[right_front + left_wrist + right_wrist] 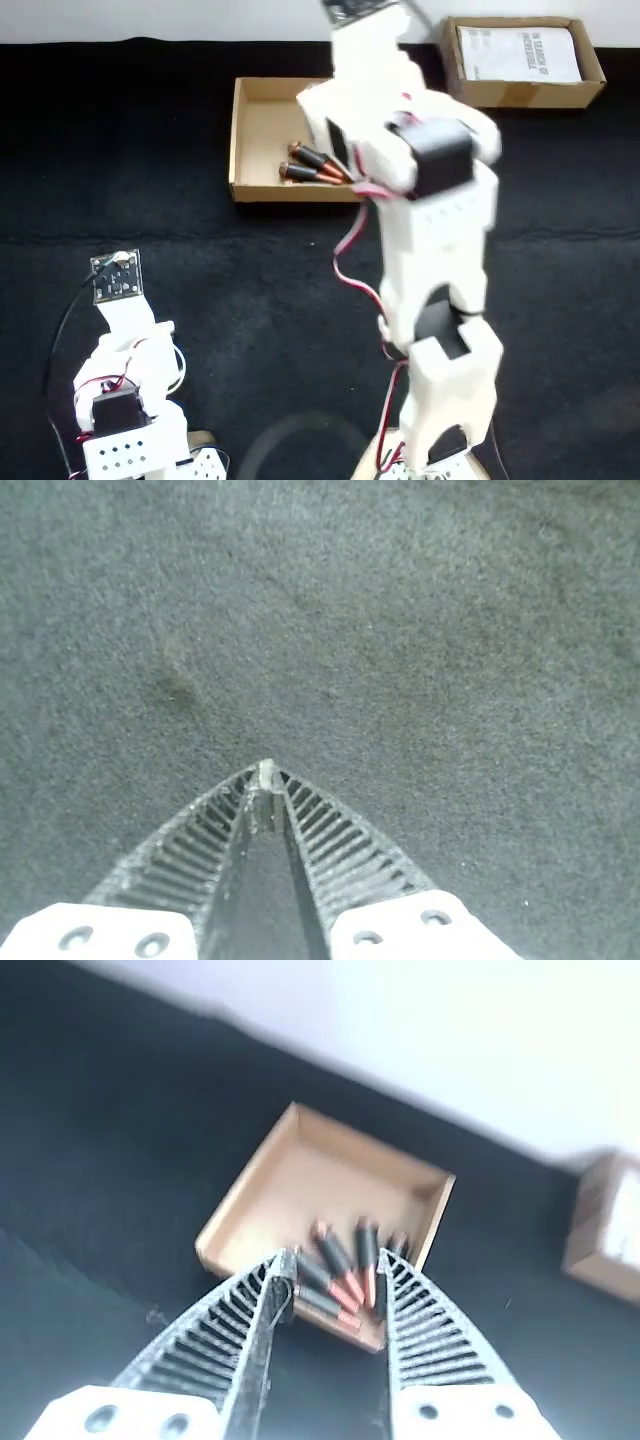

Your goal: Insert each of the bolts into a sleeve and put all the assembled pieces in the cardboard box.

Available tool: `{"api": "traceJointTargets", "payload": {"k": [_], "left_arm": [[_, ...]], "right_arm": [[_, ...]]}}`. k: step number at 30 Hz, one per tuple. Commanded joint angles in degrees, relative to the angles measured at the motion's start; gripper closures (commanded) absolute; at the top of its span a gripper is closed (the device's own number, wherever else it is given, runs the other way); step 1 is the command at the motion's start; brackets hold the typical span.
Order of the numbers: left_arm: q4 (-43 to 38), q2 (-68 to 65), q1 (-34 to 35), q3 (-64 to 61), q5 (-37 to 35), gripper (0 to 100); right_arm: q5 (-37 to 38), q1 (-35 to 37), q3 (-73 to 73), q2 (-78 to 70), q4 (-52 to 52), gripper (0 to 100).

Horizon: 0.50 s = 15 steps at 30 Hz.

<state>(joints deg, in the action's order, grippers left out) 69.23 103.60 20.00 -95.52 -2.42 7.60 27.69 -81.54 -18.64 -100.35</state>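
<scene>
Black felt [200, 300], square cardboard box [262, 120], cylindrical pieces [310, 160]

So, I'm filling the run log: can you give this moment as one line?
right pincer open, raised over cardboard box | assembled pieces lying in it | left pincer shut, over black mat

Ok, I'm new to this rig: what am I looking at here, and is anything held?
Two small robot arms stand at a black-covered table. One picture looks down from above; the other two come from cameras on the arms' wrists. The right arm stretches toward the cardboard box, the right gripper open and empty, pointed at it. Several assembled pieces lie inside. The left gripper is shut over bare cloth, holding nothing. A second box holding paper sits off to one side.
</scene>
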Motion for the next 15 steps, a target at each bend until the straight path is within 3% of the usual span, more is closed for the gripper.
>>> {"api": "traceJointTargets", "payload": {"k": [1,8,15], "left_arm": [[-0.70,0.31,0.22,0.13,0.00,99],[0.88,0.22,0.31,-1.63,0.00,99],[1.93,0.04,0.31,-1.63,0.00,99]], "right_arm": [[-0.18,0.57,-3.65,9.45,-0.84,88.3],[-0.26,0.40,8.40,33.19,-0.84,88.3],[-0.26,0.31,45.05,62.99,-0.66,88.3]]}}
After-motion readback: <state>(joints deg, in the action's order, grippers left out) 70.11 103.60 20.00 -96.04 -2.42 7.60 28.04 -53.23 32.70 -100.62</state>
